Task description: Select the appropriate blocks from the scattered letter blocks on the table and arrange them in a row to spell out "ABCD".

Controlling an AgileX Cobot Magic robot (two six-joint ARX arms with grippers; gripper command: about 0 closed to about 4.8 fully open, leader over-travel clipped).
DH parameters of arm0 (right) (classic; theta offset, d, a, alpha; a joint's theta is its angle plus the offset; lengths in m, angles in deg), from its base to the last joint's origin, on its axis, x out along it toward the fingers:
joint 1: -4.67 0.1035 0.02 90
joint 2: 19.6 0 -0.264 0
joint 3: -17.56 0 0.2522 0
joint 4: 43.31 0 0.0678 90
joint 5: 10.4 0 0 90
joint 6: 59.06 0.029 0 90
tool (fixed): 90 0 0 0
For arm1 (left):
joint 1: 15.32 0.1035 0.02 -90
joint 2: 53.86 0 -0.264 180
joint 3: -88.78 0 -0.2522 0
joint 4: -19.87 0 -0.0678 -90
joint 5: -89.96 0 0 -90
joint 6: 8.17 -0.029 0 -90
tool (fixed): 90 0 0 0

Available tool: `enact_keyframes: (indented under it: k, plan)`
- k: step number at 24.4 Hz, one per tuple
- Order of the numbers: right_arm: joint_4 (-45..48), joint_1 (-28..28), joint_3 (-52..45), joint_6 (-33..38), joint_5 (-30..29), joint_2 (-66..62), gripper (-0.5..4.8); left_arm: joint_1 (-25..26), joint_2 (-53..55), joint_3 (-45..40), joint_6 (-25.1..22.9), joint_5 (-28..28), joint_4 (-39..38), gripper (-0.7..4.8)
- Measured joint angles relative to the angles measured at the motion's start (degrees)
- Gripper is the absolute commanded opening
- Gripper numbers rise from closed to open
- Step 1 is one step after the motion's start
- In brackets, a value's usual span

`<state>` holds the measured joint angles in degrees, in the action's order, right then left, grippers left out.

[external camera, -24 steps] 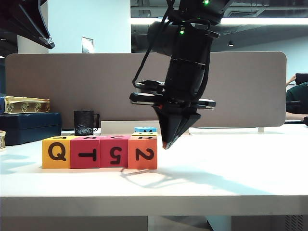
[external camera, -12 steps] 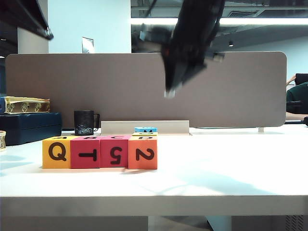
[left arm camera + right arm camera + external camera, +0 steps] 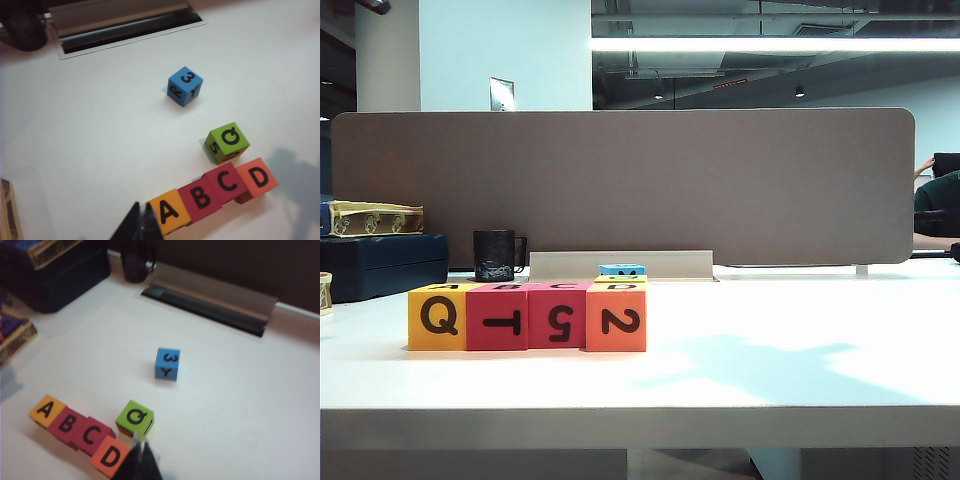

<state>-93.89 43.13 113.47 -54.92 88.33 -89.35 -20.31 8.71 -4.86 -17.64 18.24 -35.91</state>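
White table [image 3: 800, 370] carries four touching cubes [image 3: 215, 190] spelling ABCD along its front; light, matte, stiff blocks, probably best gripped on opposite flat sides. Left gripper [image 3: 141, 225] and right gripper [image 3: 138, 460], clenched and empty, hover above.

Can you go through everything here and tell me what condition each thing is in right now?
Yellow block: A up, starts the row.
First pink-red block: B up, second.
Second pink-red block: C up, third.
Orange block: D up, ends the row.
Green block: apart, behind the row.
Blue block: alone, farther back.
Left tool: shut, empty, above the table.
Right tool: shut, empty, raised.
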Motion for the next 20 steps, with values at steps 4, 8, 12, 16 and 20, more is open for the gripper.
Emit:
enact_keyframes:
  k: [4,8,12,16,20]
  plan:
    - [-0.96,0.02,0.07,-0.04,0.33,6.47,-0.04,0.00,-4.94,-6.78,1.66,-0.74,4.76,-0.06]
    - [-5.29,0.02,0.07,-0.13,2.38,11.06,-0.04,-0.07,-11.43,-16.63,4.31,-3.43,10.67,-0.06]
    - [-9.92,0.02,0.04,-0.13,3.87,13.38,-0.04,-0.07,-16.04,-23.02,5.25,-4.02,12.22,-0.06]
    - [-15.04,0.02,0.00,-0.13,4.17,13.94,-0.04,-0.07,-21.77,-29.42,5.27,-4.02,11.41,-0.06]
    - [-15.85,0.02,0.00,-0.13,4.20,13.92,0.00,-0.07,-22.97,-30.21,5.27,-4.00,11.34,-0.06]
